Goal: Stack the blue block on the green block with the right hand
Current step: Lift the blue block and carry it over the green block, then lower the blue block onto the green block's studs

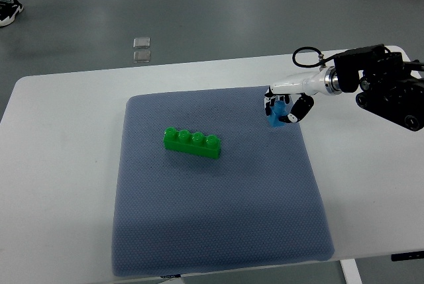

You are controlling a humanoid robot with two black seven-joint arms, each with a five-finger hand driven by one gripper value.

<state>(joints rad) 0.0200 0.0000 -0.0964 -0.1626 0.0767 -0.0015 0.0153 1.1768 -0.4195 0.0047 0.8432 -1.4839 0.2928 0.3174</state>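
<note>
A green block (pixel 192 143) with a row of studs lies flat on the blue-grey mat (pixel 218 218), left of centre. The blue block (pixel 277 116) is near the mat's upper right corner, held between the curled fingers of my right hand (pixel 285 109). That hand hangs from an arm entering at the right edge. Part of the blue block is covered by the fingers. The hand is well to the right of the green block and slightly further back. I cannot tell whether the blue block touches the mat.
The mat lies on a white table (pixel 59 165). The right arm's black wrist housing (pixel 391 92) sits over the table's right end. Two small clear squares (pixel 142 49) lie on the grey floor beyond the table. A person's shoe (pixel 8 9) shows at the top left.
</note>
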